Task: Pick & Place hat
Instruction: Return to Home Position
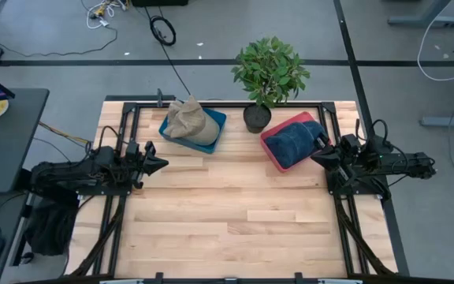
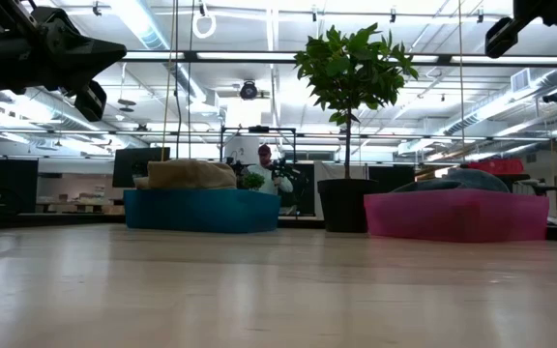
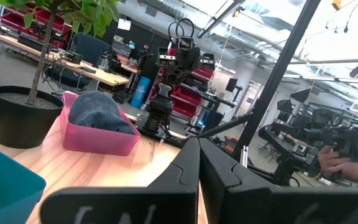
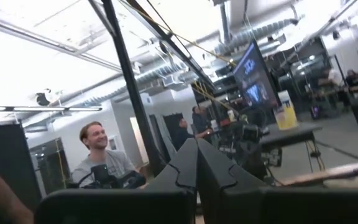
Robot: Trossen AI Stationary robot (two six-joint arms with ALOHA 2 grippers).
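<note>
A tan hat (image 1: pixel 191 121) lies in a blue tray (image 1: pixel 215 120) at the table's far left. It also shows in the low view (image 2: pixel 190 174). A dark blue denim hat (image 1: pixel 298 142) lies in a pink tray (image 1: pixel 278 130) at the far right, and shows in the left wrist view (image 3: pixel 98 113). My left gripper (image 1: pixel 161 164) is shut and empty at the table's left side, raised above it. My right gripper (image 1: pixel 320 155) is shut and empty, raised at the pink tray's near right edge.
A potted plant (image 1: pixel 268 75) stands at the far edge between the two trays. A black metal frame (image 1: pixel 132 118) borders the table. People show in the room beyond the table. The bare wooden top (image 1: pixel 235 213) lies toward the near edge.
</note>
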